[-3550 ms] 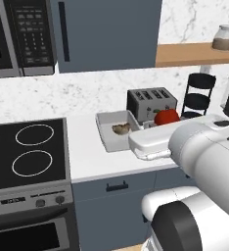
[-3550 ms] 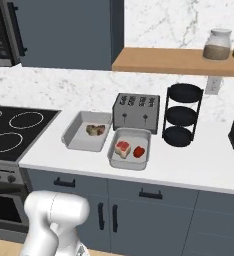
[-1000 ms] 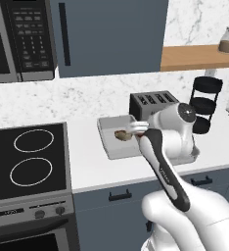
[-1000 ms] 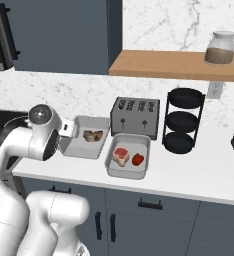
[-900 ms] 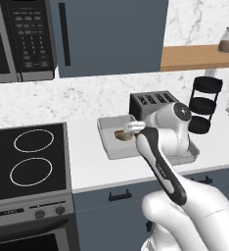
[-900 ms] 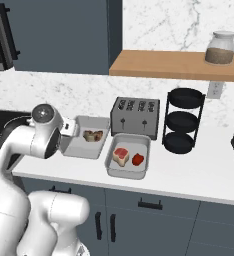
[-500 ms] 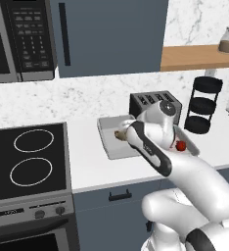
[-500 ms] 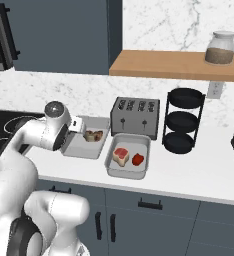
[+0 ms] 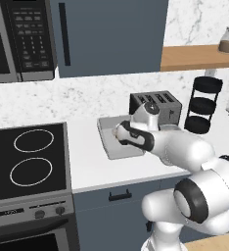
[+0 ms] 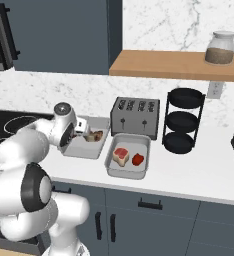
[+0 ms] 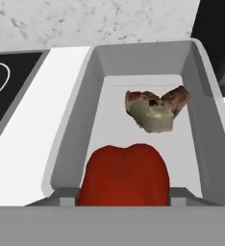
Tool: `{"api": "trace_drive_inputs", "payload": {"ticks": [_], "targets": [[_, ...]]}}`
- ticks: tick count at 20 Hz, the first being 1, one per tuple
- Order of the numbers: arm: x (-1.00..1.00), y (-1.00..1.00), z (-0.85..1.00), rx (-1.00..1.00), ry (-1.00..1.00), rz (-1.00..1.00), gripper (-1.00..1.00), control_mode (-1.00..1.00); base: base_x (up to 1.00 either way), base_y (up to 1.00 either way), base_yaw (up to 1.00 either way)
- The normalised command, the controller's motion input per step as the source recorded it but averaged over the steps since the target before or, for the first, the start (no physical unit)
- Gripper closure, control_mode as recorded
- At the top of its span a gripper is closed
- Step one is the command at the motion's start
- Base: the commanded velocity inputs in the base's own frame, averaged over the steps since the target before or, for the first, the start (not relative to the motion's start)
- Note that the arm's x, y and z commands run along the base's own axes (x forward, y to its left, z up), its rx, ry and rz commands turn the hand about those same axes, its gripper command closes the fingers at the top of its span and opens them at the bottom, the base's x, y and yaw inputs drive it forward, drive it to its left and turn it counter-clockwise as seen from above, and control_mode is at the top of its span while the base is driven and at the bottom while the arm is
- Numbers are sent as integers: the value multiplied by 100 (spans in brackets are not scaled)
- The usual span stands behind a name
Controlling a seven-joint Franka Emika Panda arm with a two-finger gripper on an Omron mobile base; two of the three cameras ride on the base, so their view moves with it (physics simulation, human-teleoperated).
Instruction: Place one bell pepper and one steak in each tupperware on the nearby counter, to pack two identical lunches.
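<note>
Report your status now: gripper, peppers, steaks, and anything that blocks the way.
Gripper shut on bell pepper, over the left tupperware. Steak already lies in it. Right tupperware holds steak and pepper. Nothing blocks the drop.

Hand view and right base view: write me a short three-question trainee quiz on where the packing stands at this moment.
1. True or false: the tupperware beside the toaster holds both a near steak and a small bell pepper.
2. What does the gripper hold? A) a steak B) the red bell pepper C) nothing
3. In a word or two: what lies in the tupperware below the gripper?

Key: 1 true. 2 B. 3 one mottled steak, lying alone on the tray floor.
</note>
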Motion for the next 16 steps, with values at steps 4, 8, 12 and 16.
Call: {"api": "trace_drive_inputs", "payload": {"ticks": [4, 8, 12, 16], "targets": [[27, 19, -28, -7, 3, 2, 100, -100, 0, 0, 0], [35, 16, -24, -1, 0, 3, 100, -100, 0, 0, 0], [39, 8, -21, 0, 0, 0, 100, -100, 0, 0, 0], [39, 7, -19, 0, 0, 0, 100, -100, 0, 0, 0]]}}
